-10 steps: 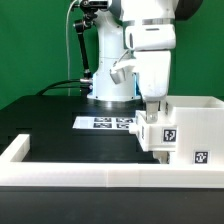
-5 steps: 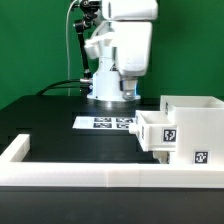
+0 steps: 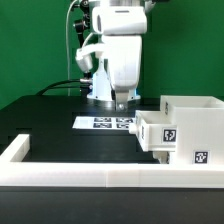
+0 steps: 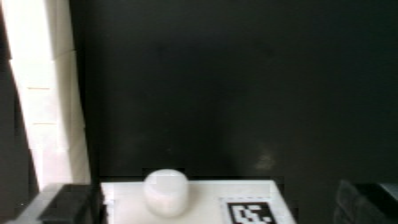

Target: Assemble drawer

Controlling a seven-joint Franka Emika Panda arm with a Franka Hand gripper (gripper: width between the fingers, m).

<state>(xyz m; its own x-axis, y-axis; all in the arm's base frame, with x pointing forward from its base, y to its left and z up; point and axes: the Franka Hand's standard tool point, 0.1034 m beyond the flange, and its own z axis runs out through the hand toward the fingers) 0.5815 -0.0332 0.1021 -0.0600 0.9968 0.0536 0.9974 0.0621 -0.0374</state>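
Only the exterior view shows the housing (image 3: 190, 128) with 1 small box (image 3: 156, 132) protruding; the wrist view shows the jaws apart, empty, over the table (image 4: 214, 90).

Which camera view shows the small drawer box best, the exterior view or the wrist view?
The exterior view shows the small drawer box best: its open top and tagged front face show, partly inside the housing. The wrist view shows only a white strip of the box with a rounded knob and part of a tag.
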